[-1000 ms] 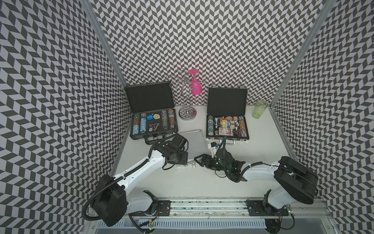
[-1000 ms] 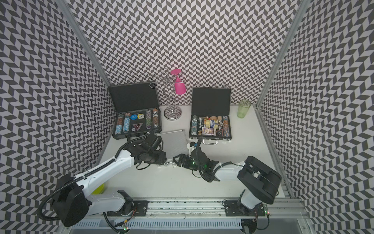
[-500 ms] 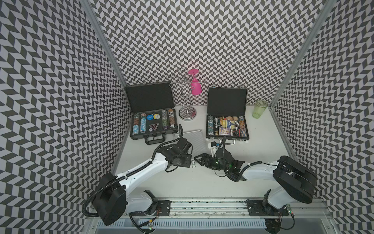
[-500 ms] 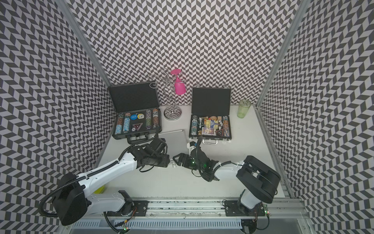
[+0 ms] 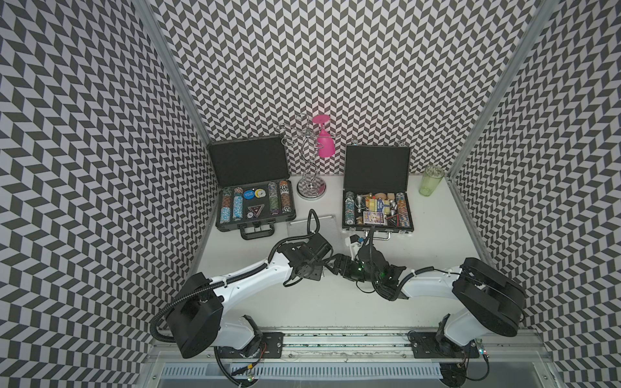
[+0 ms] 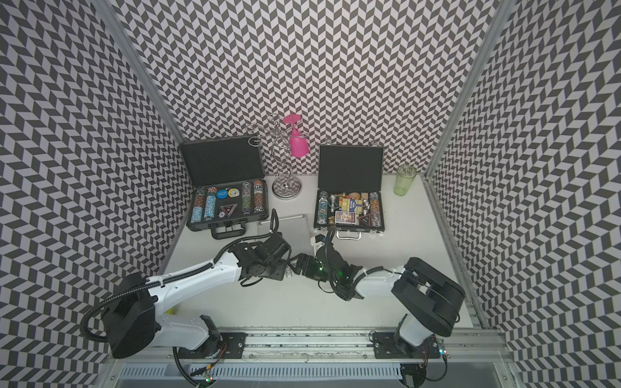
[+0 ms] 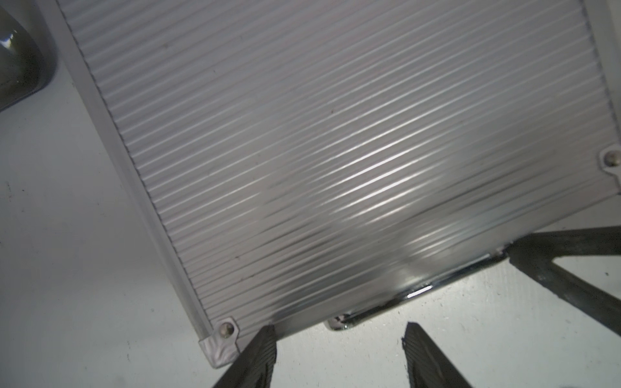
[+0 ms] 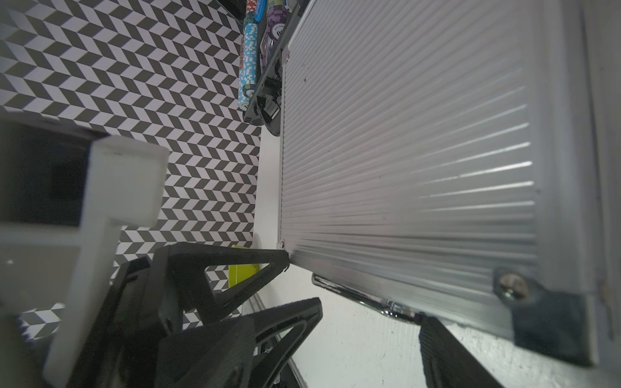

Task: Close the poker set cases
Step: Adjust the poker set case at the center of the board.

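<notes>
The small ribbed silver case (image 7: pixel 336 134) lies flat with its lid down in the table's middle (image 5: pixel 319 223), its chrome handle (image 7: pixel 413 292) facing the arms. My left gripper (image 7: pixel 339 336) stands open at the case's front edge, one fingertip (image 7: pixel 265 339) by the corner, nothing between the fingers. My right gripper (image 8: pixel 369 322) is open at the same edge, one finger (image 8: pixel 437 339) next to the handle (image 8: pixel 366 300). The large dark-grey case (image 5: pixel 255 205) at the back left and the black case (image 5: pixel 376 208) at the back right stand open, chips showing.
A chrome glass rack (image 5: pixel 311 168) with a pink glass (image 5: pixel 325 142) stands between the two open cases. A green tumbler (image 5: pixel 430 181) is in the back right corner. Patterned walls close in three sides. Something yellow (image 6: pixel 170 310) lies under the left arm.
My left gripper has turned a little at the silver case's front edge, and its jaws have opened a little wider. The right arm has stayed put.
</notes>
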Robot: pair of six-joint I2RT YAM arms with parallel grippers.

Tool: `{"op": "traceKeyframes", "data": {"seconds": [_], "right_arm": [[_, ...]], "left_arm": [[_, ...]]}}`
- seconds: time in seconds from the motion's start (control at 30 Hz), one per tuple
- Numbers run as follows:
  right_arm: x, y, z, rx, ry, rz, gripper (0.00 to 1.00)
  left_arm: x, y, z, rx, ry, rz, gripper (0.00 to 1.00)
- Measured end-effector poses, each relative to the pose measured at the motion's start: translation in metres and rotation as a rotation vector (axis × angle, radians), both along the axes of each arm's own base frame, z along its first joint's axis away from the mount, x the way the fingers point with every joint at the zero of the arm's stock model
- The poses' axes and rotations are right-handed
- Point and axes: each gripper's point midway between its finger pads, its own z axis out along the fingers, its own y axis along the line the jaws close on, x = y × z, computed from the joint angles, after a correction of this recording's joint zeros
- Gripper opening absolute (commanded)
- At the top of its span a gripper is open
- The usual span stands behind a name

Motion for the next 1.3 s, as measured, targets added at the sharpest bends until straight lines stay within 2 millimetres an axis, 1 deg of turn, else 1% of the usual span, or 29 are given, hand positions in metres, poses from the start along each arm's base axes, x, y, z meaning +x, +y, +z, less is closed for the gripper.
{"op": "traceKeyframes", "data": {"seconds": [0.23, 0.37, 0.53, 0.73, 0.83, 0.93, 1.1, 1.2, 1.3], "right_arm": [[0.002, -0.003, -0.003, -0.007, 0.01, -0.004, 0.78], [0.001, -0.003, -0.009, -0.016, 0.022, 0.0, 0.78], [0.001, -0.002, -0.009, -0.015, 0.024, 0.005, 0.77], [0.0, -0.003, -0.01, -0.018, 0.027, 0.007, 0.78], [-0.004, -0.007, -0.014, -0.028, 0.034, 0.008, 0.79], [-0.011, -0.016, -0.018, -0.045, 0.04, 0.01, 0.82], [-0.022, -0.029, -0.019, -0.084, 0.018, 0.024, 0.87], [-0.031, -0.026, -0.012, -0.089, -0.013, 0.05, 0.88], [-0.041, -0.022, -0.011, -0.102, -0.039, 0.076, 0.89]], "left_arm": [[-0.002, -0.003, 0.002, -0.016, 0.01, -0.021, 0.66], [-0.003, -0.007, 0.007, -0.023, 0.017, -0.051, 0.68], [0.006, -0.013, 0.015, -0.02, -0.003, -0.062, 0.67], [0.012, -0.007, 0.016, -0.013, -0.006, -0.043, 0.66], [0.021, 0.003, 0.017, -0.021, -0.01, -0.003, 0.65], [0.034, 0.01, 0.023, -0.047, -0.025, 0.04, 0.62], [0.056, 0.018, 0.028, -0.099, -0.058, 0.103, 0.55], [0.066, 0.02, 0.026, -0.125, -0.062, 0.129, 0.52], [0.074, 0.02, 0.022, -0.134, -0.053, 0.141, 0.51]]}}
